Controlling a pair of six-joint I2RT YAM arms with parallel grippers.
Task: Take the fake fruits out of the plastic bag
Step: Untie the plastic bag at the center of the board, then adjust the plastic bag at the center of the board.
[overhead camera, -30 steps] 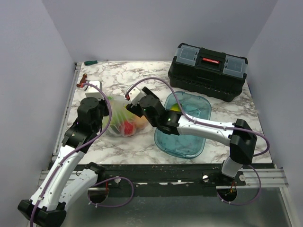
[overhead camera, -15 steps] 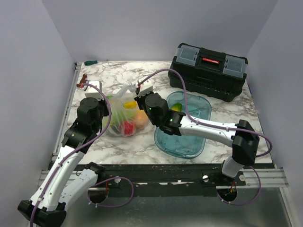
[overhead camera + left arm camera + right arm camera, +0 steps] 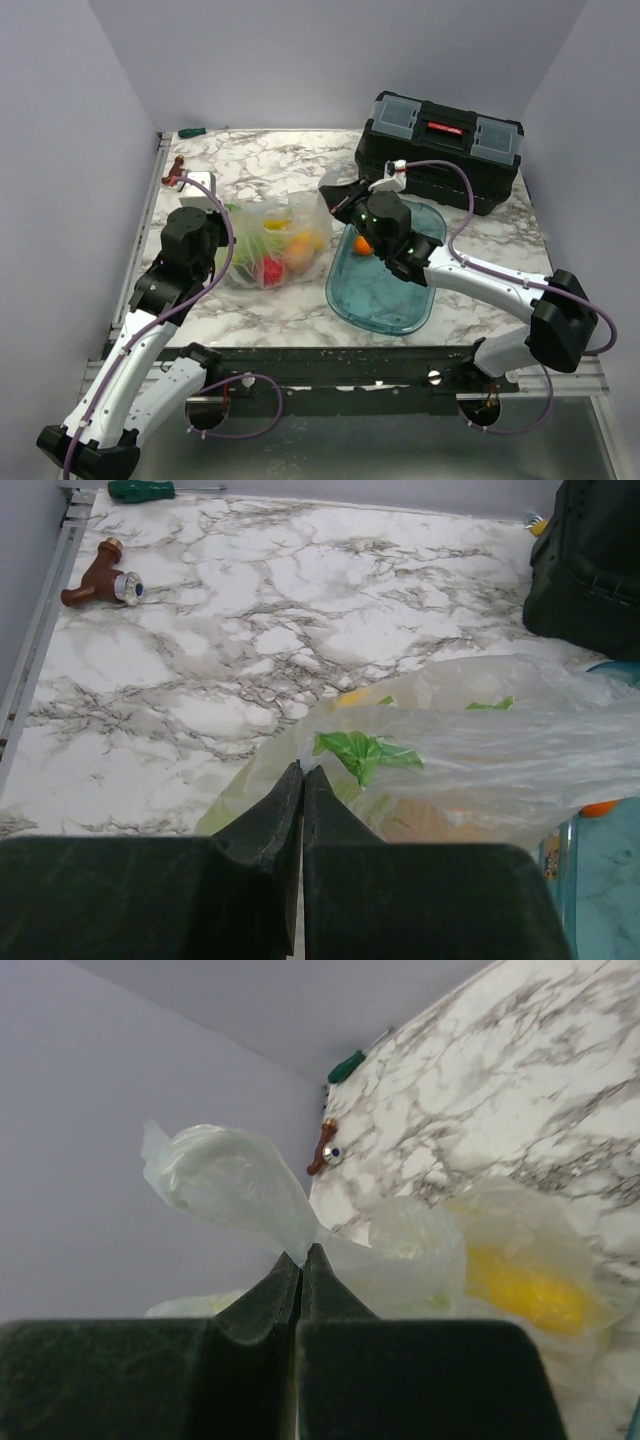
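**Both claws pinch the see-through bag; one orange fruit is at the blue tray**

The left arm rises from its base at the near left corner. It reaches forward along the table's left side, and its wrist bends over the left flank of the thin, crinkly, see-through plastic bag. In the left wrist view, the left gripper has its two dark fingers pressed flat together with no gap. The bag's film runs right up to their tips, so they appear to nip its edge.

The right arm folds at its elbow near the right edge, and its white forearm stretches leftward over the rigid blue-tinted oval tray. The right gripper is also fully closed. It has a raised, twisted flap of the bag's film caught between its tips, at the bag's upper right corner.

The bag lies on the white marbled table, stretched between the two claws, with the tray just to its right. Fake fruits show through the film: a yellow fruit, an orange one and a red one.

A small orange fruit is outside the bag, at the tray's far end and under the right wrist. Whether it rests on the tray cannot be told.

A black plastic toolbox stands at the far right. A green-handled screwdriver and a small brown fitting lie near the far left corner.
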